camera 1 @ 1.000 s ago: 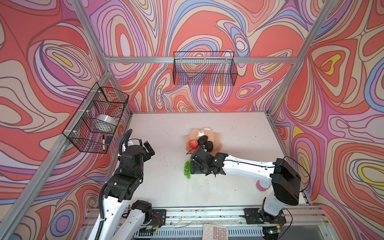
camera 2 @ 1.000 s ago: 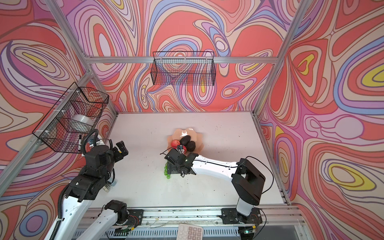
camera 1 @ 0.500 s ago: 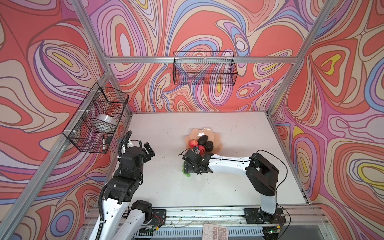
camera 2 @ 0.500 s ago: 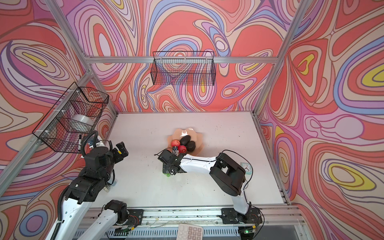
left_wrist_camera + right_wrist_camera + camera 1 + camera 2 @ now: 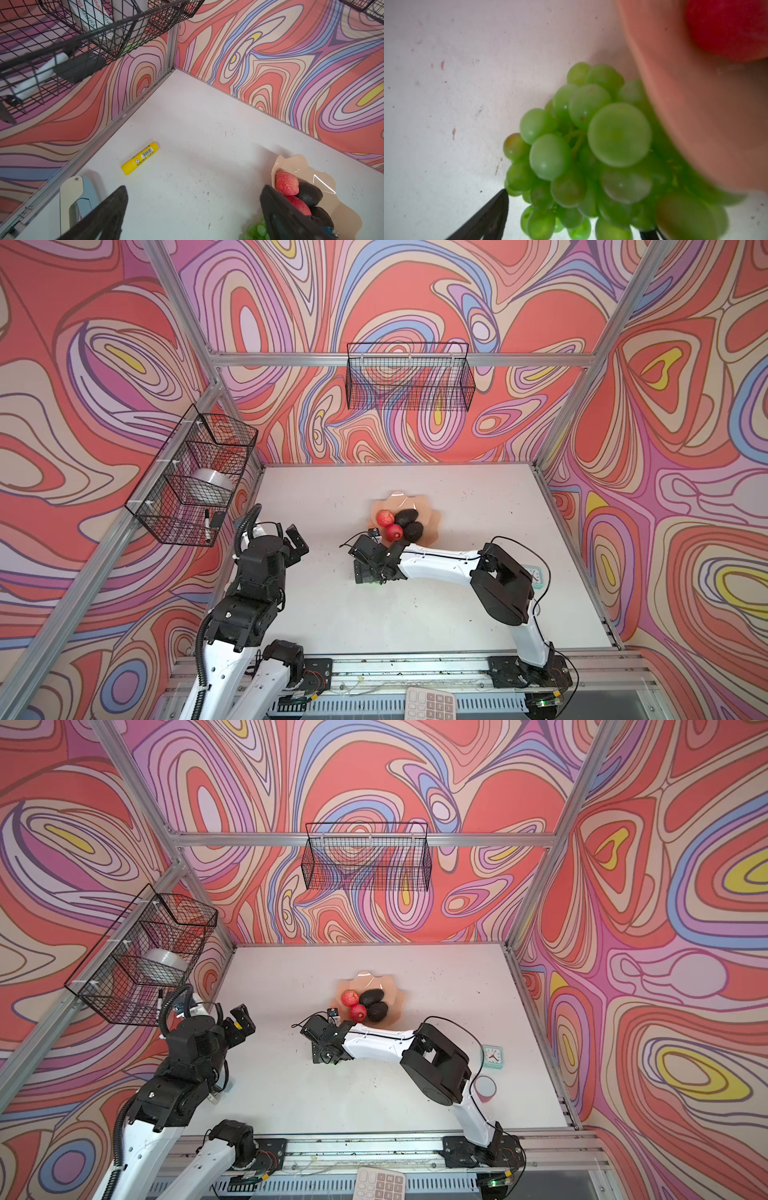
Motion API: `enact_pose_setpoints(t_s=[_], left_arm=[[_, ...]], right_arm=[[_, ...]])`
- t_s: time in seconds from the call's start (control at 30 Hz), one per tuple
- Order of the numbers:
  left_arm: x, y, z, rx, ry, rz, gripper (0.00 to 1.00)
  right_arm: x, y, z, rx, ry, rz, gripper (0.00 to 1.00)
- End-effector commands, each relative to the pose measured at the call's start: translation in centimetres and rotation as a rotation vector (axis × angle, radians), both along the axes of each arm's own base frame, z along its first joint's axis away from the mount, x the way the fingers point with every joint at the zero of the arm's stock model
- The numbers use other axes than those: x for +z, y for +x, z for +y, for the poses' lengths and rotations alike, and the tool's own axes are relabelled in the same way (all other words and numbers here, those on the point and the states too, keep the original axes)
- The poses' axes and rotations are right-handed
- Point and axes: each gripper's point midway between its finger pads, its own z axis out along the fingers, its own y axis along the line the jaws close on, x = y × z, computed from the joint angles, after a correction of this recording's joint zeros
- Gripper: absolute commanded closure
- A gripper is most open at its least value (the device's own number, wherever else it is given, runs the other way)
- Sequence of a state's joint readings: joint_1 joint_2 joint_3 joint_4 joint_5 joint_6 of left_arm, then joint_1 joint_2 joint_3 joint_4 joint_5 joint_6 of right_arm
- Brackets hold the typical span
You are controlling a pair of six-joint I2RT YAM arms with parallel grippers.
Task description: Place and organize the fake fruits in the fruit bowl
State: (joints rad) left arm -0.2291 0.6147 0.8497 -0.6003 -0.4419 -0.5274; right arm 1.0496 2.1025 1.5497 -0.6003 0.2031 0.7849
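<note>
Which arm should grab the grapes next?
Right. The right gripper is open over the grapes, beside the fruit bowl; the left gripper hangs open, well away from them.

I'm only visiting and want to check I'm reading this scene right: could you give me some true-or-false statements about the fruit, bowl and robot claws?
The shallow peach-pink scalloped bowl holds two red apples and two dark avocados. True.
The bunch of translucent green grapes lies in that bowl. False: it lies on the white table beside it.
The left gripper grips an apple. False: it is open and empty.
The right gripper is open, its jaws either side of the grapes. True.
A yellow tube lies on the table. True.
</note>
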Motion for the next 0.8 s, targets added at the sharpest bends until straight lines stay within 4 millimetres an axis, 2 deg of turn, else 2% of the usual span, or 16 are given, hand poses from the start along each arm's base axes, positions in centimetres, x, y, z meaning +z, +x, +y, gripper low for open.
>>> enact_pose_setpoints(t_s=[0.0,0.13,0.23,0.33,0.4,0.5,0.6,0.77], left_arm=[[-0.8,-0.4,0.0,-0.005,-0.011,0.024,0.0],[-1.5,-0.3,-1.0,-0.057,-0.036,0.054,0.0],[-2.7,0.1,-3.0,-0.161,-0.062,0.112,0.0],[-4.5,0.5,-5.7,-0.301,-0.109,0.215,0.01],[-6.4,0.8,-8.2,-0.42,-0.166,0.307,0.03],[-9.0,0.7,-11.4,-0.571,-0.225,0.428,0.05],[-10.8,0.4,-14.2,-0.695,-0.169,0.528,0.06],[-13.4,0.2,-18.9,-0.882,0.01,0.634,0.08]], right_arm=[[1.0,-0.9,-0.8,0.034,-0.013,-0.017,0.04],[2.6,-2.0,-2.1,0.049,0.011,-0.015,0.02],[5.0,-2.9,-3.4,0.053,0.039,-0.021,0.02],[10.6,-2.4,-5.5,0.036,0.082,-0.13,0.02],[13.2,-0.8,-7.6,-0.001,0.125,-0.157,0.02],[15.2,1.9,-10.2,-0.051,0.221,-0.169,0.02],[15.6,4.3,-13.1,-0.098,0.232,-0.189,0.02],[16.6,6.3,-15.7,-0.13,0.271,-0.223,0.02]])
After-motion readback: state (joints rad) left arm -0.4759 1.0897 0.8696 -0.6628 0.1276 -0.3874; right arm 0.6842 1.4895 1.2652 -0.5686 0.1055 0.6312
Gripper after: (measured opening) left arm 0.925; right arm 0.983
